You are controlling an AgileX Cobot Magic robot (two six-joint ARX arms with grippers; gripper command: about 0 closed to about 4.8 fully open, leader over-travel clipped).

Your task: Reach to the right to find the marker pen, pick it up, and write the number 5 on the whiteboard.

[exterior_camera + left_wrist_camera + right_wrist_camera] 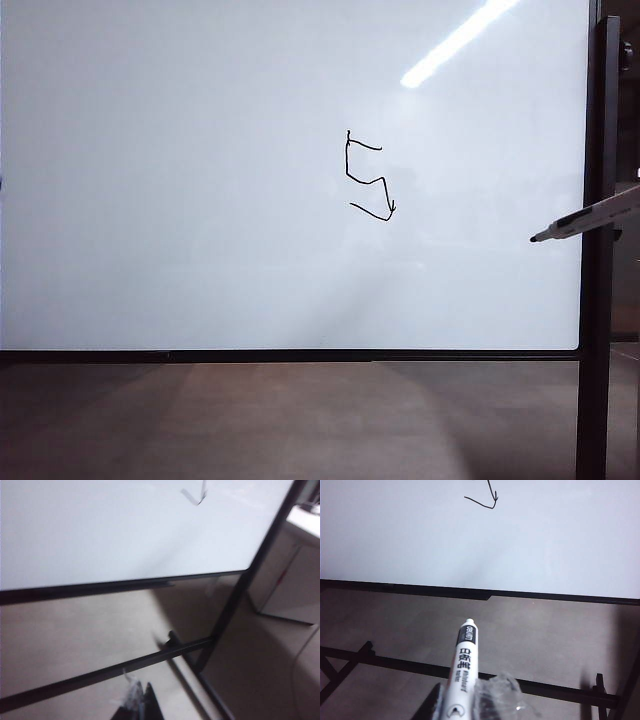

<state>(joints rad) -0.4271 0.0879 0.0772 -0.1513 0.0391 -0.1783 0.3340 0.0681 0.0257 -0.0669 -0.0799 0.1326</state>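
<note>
The number 5 (369, 176) looks complete on the whiteboard (200, 200). The right gripper (462, 707), jaws pinching the marker pen (590, 217), should back off steadily without smudging; the left gripper (137, 705) is empty, jaws shut.

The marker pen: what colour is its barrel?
White, with a black band and black print near the tip; the marker pen shows best in the right wrist view.

A glossy white whiteboard (200, 200) is edged by a thin black frame. The number 5 (370, 175) is drawn in thin black line. The marker pen (462, 675) is white with a black band and black lettering.
</note>
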